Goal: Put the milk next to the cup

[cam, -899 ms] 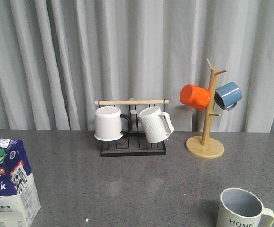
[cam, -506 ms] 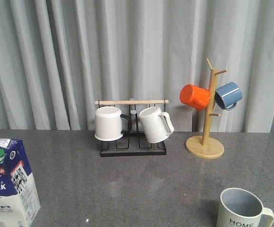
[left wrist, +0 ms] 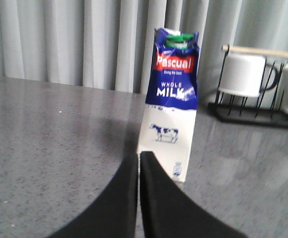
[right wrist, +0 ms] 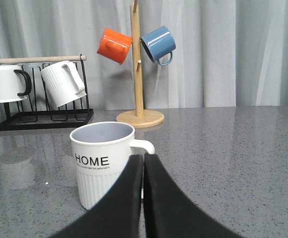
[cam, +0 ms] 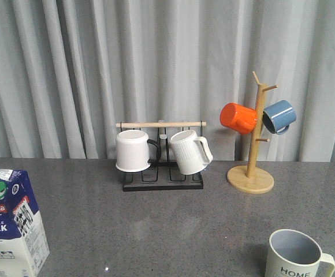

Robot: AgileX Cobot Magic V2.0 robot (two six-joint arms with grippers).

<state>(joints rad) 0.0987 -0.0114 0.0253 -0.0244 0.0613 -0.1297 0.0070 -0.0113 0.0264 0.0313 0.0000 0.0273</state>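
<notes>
Grey speckled stone tabletop (cam: 156, 219) fills the scene, backed by pale grey curtains. At the far left, near the front edge, stands the tall blue-and-white gable-top milk carton (cam: 12, 222) with a green round cap, upright. In the middle, further back, a black wire rack (cam: 162, 173) with a wooden bar holds a plain white mug with a black handle (cam: 134, 150) and a ribbed white mug (cam: 189, 152). To the right of it, a wooden mug tree (cam: 252, 147) carries an orange mug (cam: 238, 118) and a blue mug (cam: 279, 116). At the front right sits the pale cream ribbed cup lettered "HOME" (cam: 296, 255), well apart from the carton.

Likely risks: the tall carton could tip if it is pushed high up or gripped off-centre, and setting it down too close could knock the cup.

Left gripper (left wrist: 138, 163) points at the carton, fingers pressed together, holding nothing and not touching it. Right gripper (right wrist: 144, 166) faces the cup, fingers likewise pressed together and empty.
</notes>
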